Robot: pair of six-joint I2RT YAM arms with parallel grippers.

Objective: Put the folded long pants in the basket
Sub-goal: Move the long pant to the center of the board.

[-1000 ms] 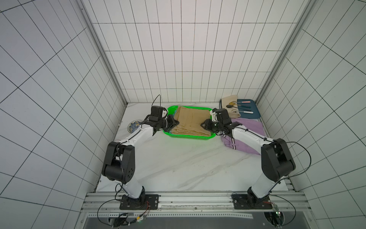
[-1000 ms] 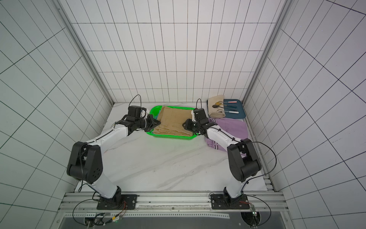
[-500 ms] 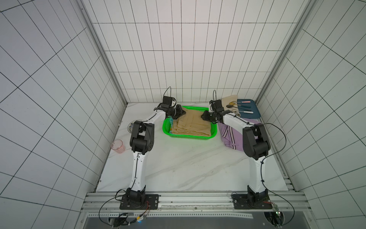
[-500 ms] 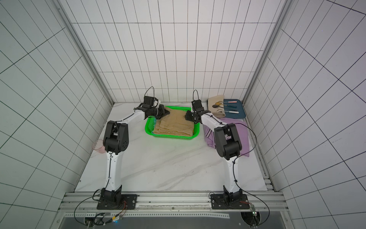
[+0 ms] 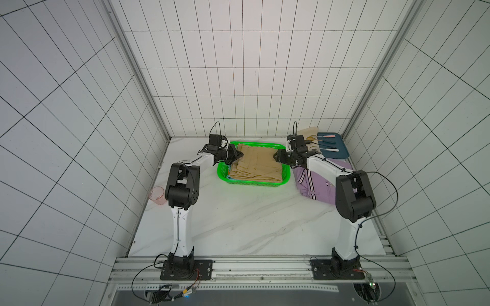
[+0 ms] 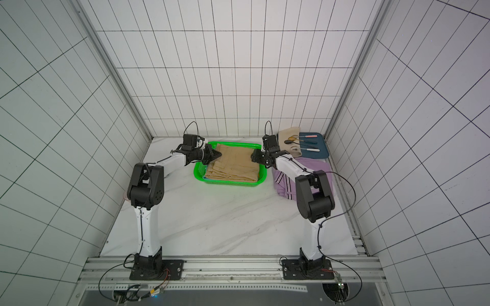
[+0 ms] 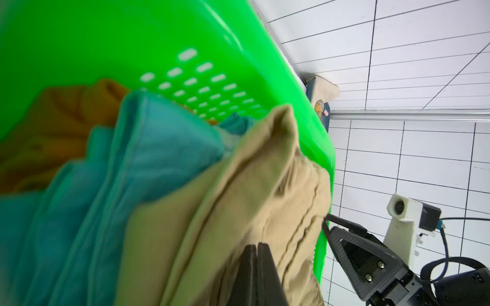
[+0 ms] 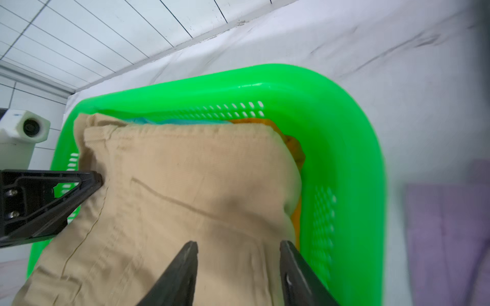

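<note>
The green basket (image 5: 252, 182) (image 6: 228, 182) stands at the back middle of the table. On top in it lie the khaki folded long pants (image 5: 254, 164) (image 8: 185, 185), over a light blue pair (image 7: 159, 137) and an orange pair (image 7: 66, 119). A lilac pair (image 5: 318, 185) (image 6: 315, 165) lies on the table right of the basket, partly under my right arm. My left gripper (image 5: 240, 153) (image 7: 257, 245) is shut, its tips against the khaki pair's far left edge. My right gripper (image 5: 275, 156) (image 8: 238, 246) is open over the khaki pair's right edge.
A dark blue tray (image 5: 336, 151) with cutlery and a cream cloth roll (image 5: 307, 132) sits at the back right corner. A pink cup (image 5: 157, 195) stands by the left wall. Tiled walls close in on three sides.
The khaki pants have settled lower into the basket. My right gripper's jaws have parted and let go of the cloth. The left gripper stays shut.
</note>
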